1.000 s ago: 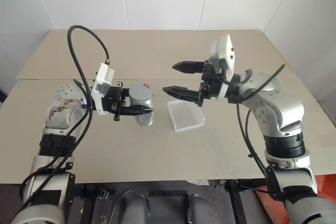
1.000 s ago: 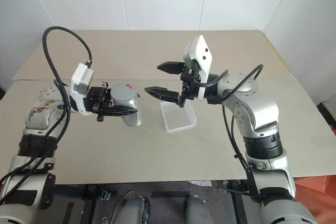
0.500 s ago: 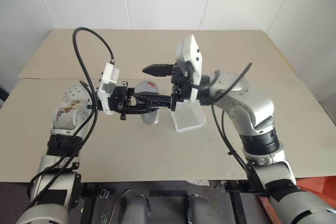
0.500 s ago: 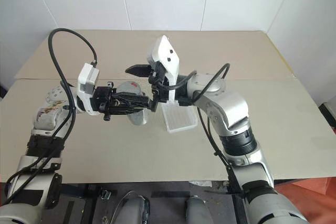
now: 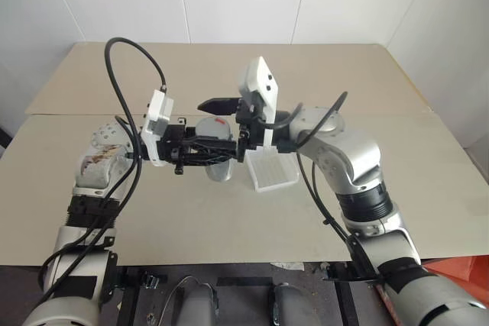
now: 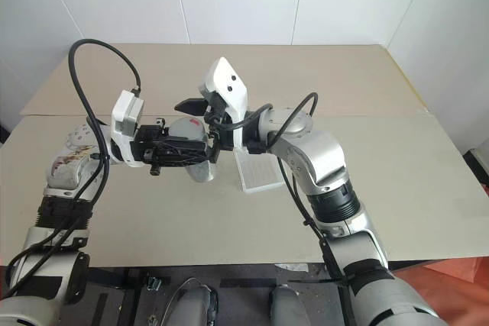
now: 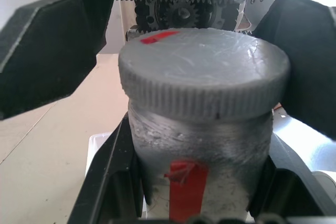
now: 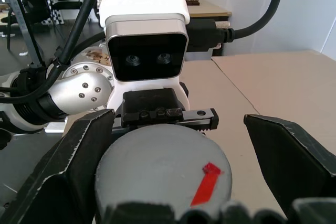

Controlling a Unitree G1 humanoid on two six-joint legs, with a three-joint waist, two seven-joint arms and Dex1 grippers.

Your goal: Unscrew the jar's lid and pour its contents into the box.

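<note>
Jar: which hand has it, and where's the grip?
Left hand holds the jar by its body, below the lid. Right hand is open around the lid, not gripping.

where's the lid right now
The lid is on the jar, held above the table left of the box; the open right gripper's fingers flank it without touching.

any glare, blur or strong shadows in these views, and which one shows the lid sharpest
Left wrist view: the lid is sharpest, its ribbed edge crisp, while the jar wall below looks frosted and the background is washed out bright. Right wrist view: the right gripper's fingers are near and soft-edged. Left eye view: even light, only faint shadow around the box.
</note>
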